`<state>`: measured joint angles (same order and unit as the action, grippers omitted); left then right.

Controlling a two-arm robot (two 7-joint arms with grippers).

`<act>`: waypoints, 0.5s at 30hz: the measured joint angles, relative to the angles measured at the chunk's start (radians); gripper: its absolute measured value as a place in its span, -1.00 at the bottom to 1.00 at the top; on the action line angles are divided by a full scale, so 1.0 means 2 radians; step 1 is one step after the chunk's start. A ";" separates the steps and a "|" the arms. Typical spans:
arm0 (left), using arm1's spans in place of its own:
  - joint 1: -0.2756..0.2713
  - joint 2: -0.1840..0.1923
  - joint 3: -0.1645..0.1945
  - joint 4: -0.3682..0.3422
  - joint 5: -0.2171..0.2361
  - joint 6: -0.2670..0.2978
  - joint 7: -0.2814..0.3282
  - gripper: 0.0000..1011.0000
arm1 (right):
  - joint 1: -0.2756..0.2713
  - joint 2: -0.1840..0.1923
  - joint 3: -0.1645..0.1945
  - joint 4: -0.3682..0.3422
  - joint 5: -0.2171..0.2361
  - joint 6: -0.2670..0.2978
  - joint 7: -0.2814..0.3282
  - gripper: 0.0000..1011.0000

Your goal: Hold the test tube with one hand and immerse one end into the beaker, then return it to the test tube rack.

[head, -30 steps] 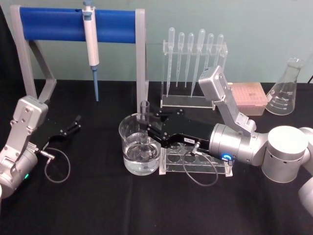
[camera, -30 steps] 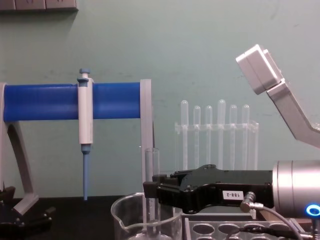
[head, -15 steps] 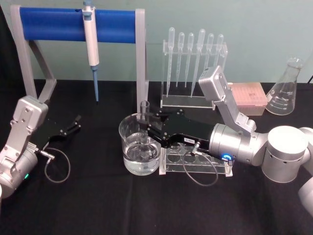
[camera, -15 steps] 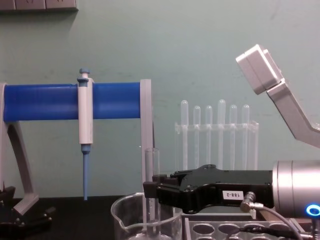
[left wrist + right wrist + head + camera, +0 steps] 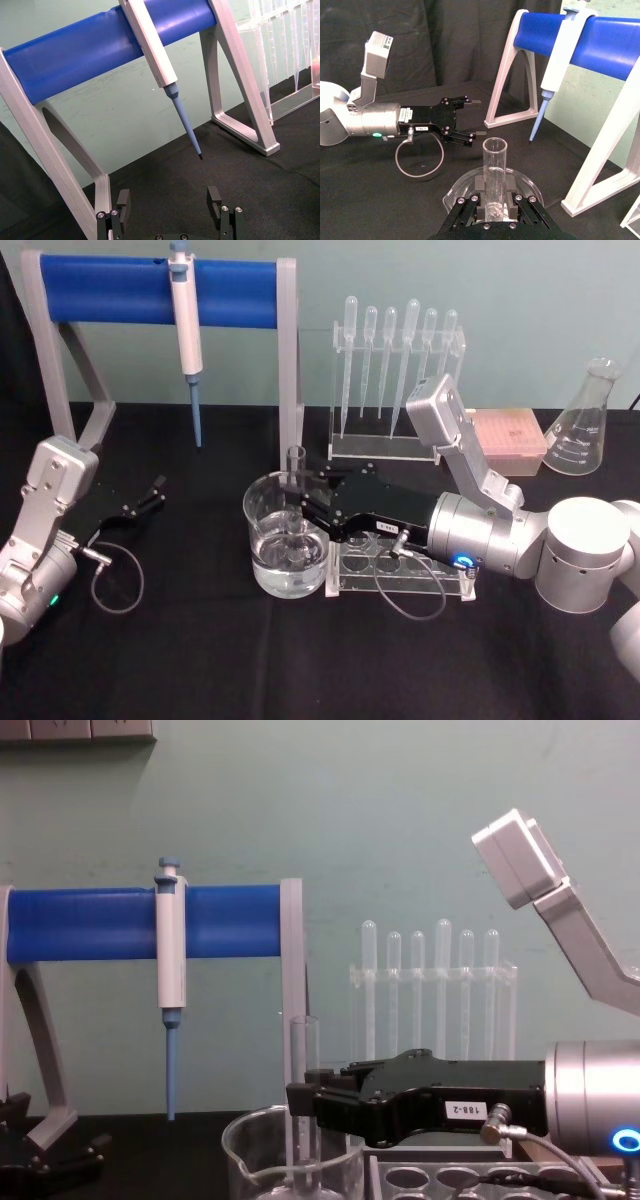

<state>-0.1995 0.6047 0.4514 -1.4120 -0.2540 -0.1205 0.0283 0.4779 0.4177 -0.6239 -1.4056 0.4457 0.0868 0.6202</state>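
The right tool (image 5: 297, 502) is clenched on the test tube (image 5: 303, 1055). Its black fingers pinch the glass partway up, and the open rim stands above them. The tube is upright near the middle of the beaker (image 5: 262, 558), with its lower end down in the water.

By my reading this is the dipping step: the immersion looks done or nearly so, and the return is not yet begun. The next move calls for a straight lift until the round bottom clears the beaker's rim. After that comes a short carry to the test tube rack (image 5: 420, 580), just beside the beaker, and a careful lowering into an open hole.

The left tool (image 5: 170, 200) is released, fingers apart, parked low over the counter (image 5: 200, 660) well off to the left.

The tube's bottom blurs through water and glass, so I cannot tell whether it touches the beaker floor. The tool's body covers part of the rack in the head view. The chest view cuts off the bases of the beaker and the rack.
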 joint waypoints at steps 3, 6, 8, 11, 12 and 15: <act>0.000 0.000 0.000 0.000 0.000 0.000 0.000 0.98 | 0.000 0.000 0.000 0.000 0.000 0.000 0.000 -0.53; 0.000 0.000 0.000 0.000 0.000 0.000 0.000 0.98 | 0.000 0.000 0.000 0.000 0.000 0.000 0.000 -0.53; 0.000 0.000 0.000 0.000 0.000 0.000 0.000 0.98 | 0.000 0.000 0.000 0.000 0.000 0.000 0.000 -0.53; 0.000 0.000 0.000 0.000 0.000 0.000 0.000 0.98 | 0.000 0.000 0.000 0.000 0.000 0.000 0.000 -0.53; 0.000 0.000 0.000 0.000 0.000 0.000 0.000 0.98 | 0.000 0.000 0.000 0.000 0.000 0.000 0.000 -0.53; 0.000 0.000 0.000 0.000 0.000 0.000 0.000 0.98 | 0.000 0.000 0.000 0.000 0.000 0.000 0.000 -0.53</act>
<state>-0.1995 0.6047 0.4514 -1.4120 -0.2539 -0.1206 0.0283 0.4779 0.4177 -0.6239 -1.4055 0.4456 0.0867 0.6202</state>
